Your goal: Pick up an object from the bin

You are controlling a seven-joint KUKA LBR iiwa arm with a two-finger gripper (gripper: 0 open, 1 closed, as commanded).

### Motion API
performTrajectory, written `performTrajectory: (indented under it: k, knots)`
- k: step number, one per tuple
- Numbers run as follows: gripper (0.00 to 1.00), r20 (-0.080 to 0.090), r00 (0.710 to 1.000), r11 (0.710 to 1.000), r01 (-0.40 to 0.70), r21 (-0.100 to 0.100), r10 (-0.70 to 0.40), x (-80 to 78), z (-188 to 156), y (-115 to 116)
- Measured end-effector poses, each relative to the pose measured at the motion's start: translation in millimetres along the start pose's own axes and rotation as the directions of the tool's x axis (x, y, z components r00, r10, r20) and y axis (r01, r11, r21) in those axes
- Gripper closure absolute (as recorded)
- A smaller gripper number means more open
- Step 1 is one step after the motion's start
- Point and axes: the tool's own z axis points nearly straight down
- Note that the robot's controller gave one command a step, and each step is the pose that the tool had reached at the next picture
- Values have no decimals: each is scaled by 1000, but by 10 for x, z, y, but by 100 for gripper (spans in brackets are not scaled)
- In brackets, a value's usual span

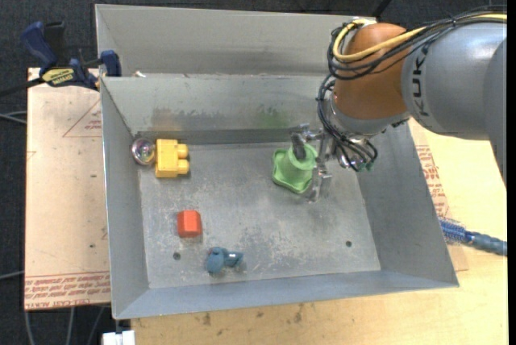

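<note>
Gripper [313, 166] is low in bin [258, 243], mid-right, right against green toy [289, 172]; can't tell if claw's open or closed, so no grasp confirmed. Toy looks to be on the floor, so grip & lift are prob left to do. Yellow block [171, 158], red cube [189, 223] lie well apart

Light is even and fairly bright, seemingly from overhead. The grey bin's [125, 198] far wall carries a pale sheen, while its floor looks matte and evenly lit. Soft, short shadows sit close under the yellow block [171, 158] and the red cube [189, 223]. The arm's [459, 69] orange cover [372, 69] shows a mild highlight on top.
</note>
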Motion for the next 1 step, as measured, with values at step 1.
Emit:
performTrajectory:
  k: [1]
  knots:
    - [0,14,993,993,-116,0,116,-114,136,3]
